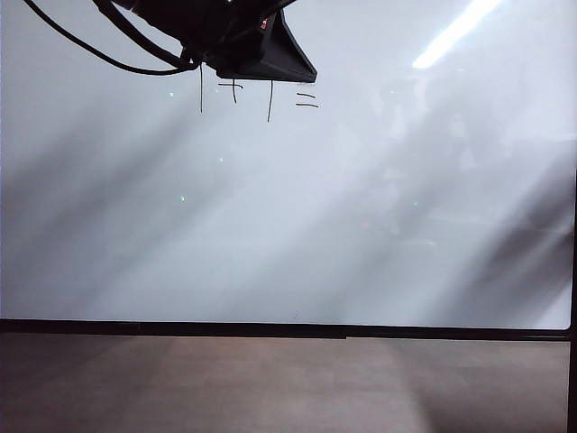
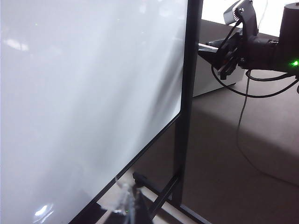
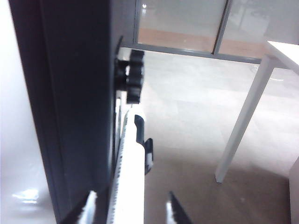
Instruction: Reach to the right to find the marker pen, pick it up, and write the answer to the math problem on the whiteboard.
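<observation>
The whiteboard (image 1: 270, 234) fills the exterior view, with the math problem (image 1: 257, 93) in thin black strokes near its top; no answer is in view. Only my left gripper shows there. In the right wrist view the white marker pen (image 3: 132, 168) with a black clip lies along the board's dark frame (image 3: 70, 93). My right gripper (image 3: 131, 211) is open and straddles the pen, with a gap showing beside one finger (image 3: 175, 211). The left wrist view shows the whiteboard (image 2: 84, 93), its black post (image 2: 189, 84) and the right arm (image 2: 261, 46) beyond it. My left gripper (image 2: 128, 205) is a blur.
My dark left gripper with cables (image 1: 248, 41) hangs over the board's top. A black knob (image 3: 133, 81) sticks out of the frame above the pen. A white table leg (image 3: 238, 130) stands on the floor. The stand's foot (image 2: 161, 191) and a cable (image 2: 243, 121) lie low.
</observation>
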Controlling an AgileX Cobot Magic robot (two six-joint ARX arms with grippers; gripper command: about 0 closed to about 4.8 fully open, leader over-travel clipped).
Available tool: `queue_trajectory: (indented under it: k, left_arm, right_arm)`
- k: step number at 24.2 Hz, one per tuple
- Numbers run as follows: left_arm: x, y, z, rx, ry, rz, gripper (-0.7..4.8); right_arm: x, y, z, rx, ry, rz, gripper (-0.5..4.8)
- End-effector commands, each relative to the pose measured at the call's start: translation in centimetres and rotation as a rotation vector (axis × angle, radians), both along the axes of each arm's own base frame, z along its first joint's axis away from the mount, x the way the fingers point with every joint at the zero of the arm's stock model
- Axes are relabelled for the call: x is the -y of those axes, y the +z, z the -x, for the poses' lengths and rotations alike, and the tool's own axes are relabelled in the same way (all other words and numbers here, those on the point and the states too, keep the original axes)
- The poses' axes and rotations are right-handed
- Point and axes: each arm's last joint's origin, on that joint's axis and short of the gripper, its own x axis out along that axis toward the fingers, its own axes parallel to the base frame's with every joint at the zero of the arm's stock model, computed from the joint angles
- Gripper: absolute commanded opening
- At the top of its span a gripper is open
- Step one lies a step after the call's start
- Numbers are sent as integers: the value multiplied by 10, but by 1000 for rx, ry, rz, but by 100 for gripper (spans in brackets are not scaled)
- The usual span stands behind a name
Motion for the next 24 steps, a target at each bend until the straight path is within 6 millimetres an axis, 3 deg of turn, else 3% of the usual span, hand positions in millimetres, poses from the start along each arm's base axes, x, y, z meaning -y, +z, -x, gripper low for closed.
queue_trajectory:
  k: [1, 2, 5, 8, 11, 14, 17, 20, 24]
  left_arm:
    - [-1, 2, 0, 10, -1, 4, -5]
    - [-1, 2, 0, 10, -1, 3, -5]
    - [-1, 1, 0, 2, -1, -3, -5]
    - [-1, 1, 0, 3, -1, -3, -5]
    - [-3, 7, 3, 17, 0, 10, -5]
    - [-18, 30, 17, 30, 114, 69, -5]
    - [-41, 56, 41, 59, 215, 88, -5]
    - [-64, 79, 65, 119, 303, 127, -5]
    - [-68, 84, 70, 139, 303, 148, -5]
  right_arm:
    - [0, 4, -1, 26, 3, 10, 197]
    - [0, 4, -1, 26, 3, 9, 166]
    - [0, 4, -1, 26, 3, 8, -8]
    - [0, 11, 2, 70, -9, -8, -6]
    - [-2, 39, 21, 144, -138, -23, -6]
    - [-12, 77, 62, 77, -295, -44, -6]
    - [-30, 118, 106, -37, -311, -66, -6]
    - [-68, 164, 159, 47, -192, -71, -6]
    - [-117, 191, 198, 108, 16, -146, -6]
